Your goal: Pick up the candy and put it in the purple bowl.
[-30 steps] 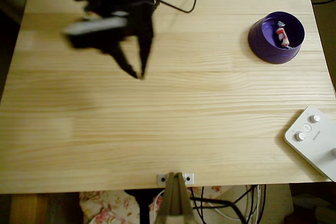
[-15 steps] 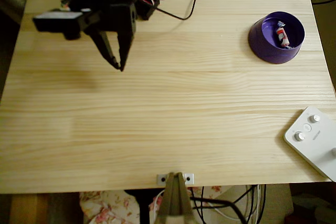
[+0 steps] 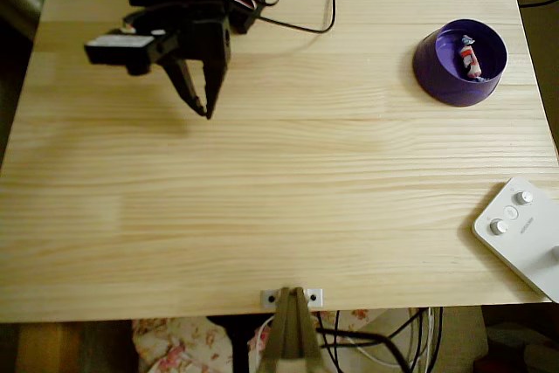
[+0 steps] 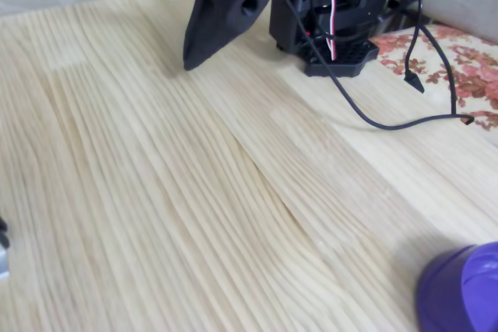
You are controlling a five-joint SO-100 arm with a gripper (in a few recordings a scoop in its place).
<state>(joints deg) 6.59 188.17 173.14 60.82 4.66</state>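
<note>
While inside purple bowl [image 3: 432,67] | candy [image 3: 472,61] (long axis near-vertical, overhead view)

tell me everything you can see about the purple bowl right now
The purple bowl is round, deep purple, and looks like glossy plastic with sloping sides. It stands upright on the pale wooden table, near the far right corner in the overhead view. One candy, in a red, white and dark wrapper, lies inside it. Nothing else touches the bowl; the gripper is far off at the upper left. In the fixed view, just a part of the bowl shows at the bottom right corner.
</note>
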